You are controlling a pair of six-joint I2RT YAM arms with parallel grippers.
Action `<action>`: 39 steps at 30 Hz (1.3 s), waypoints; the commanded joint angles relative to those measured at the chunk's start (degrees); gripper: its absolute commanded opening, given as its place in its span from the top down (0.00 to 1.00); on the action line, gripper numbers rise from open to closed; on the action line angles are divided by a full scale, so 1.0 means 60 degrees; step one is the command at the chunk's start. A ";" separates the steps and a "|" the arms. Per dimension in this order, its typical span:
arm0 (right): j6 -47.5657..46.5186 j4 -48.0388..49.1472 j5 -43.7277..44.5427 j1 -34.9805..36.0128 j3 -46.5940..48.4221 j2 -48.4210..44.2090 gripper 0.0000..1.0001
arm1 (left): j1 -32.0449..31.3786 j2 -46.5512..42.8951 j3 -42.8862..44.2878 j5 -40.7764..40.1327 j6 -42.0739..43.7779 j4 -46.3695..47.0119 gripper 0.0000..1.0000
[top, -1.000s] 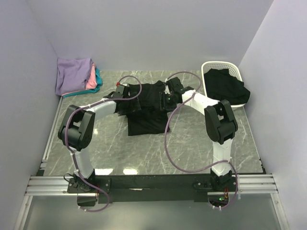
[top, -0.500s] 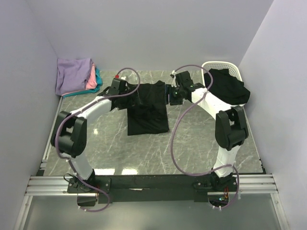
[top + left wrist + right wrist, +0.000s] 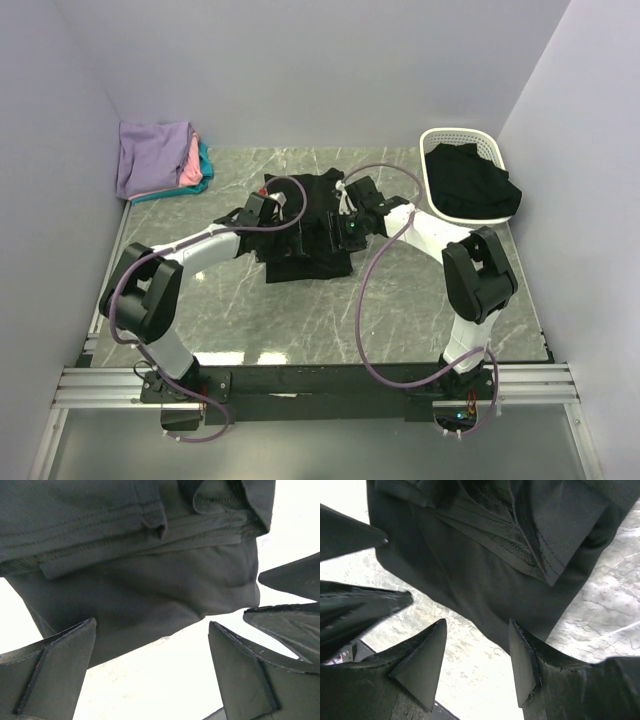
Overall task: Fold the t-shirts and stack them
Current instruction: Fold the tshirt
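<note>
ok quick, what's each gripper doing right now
Left gripper: open wide, holding nothing, black shirt just past its tips.
Right gripper: open, holding nothing, over the same shirt.

A grey marbled table (image 3: pixel 400 300) carried a rumpled, partly folded black t-shirt (image 3: pixel 312 262) at its middle, a stack of folded shirts (image 3: pixel 160 158), lavender over pink and teal, in its far left corner, and a white perforated basket (image 3: pixel 455 133) at its far right
</note>
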 commanded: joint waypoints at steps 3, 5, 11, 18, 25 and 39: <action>0.0058 0.0498 -0.0086 0.0003 0.0175 0.0139 0.41 | -0.0137 0.0330 0.0038 -0.0016 -0.0213 0.0786 0.00; 0.0014 0.0469 0.0001 0.0002 0.0395 0.0360 0.41 | -0.0137 0.0593 0.0229 -0.0265 -0.0198 0.0830 0.01; -0.0059 0.0367 0.0031 0.0002 0.0937 0.1078 0.41 | -0.0137 0.1370 0.1107 -0.0617 -0.0081 0.0743 0.01; -0.0205 0.0264 0.0412 -0.0027 0.1581 0.1693 0.41 | -0.0107 0.2015 0.1971 -0.1056 0.0124 0.0509 0.01; -0.0337 0.0045 0.0749 -0.0144 0.2504 0.2206 0.41 | 0.0039 0.2454 0.2719 -0.1291 0.0314 0.0260 0.01; -0.0513 -0.0205 0.1012 -0.0773 0.5153 0.3772 0.39 | 0.1049 0.3479 0.4854 -0.0970 0.1309 0.0259 0.00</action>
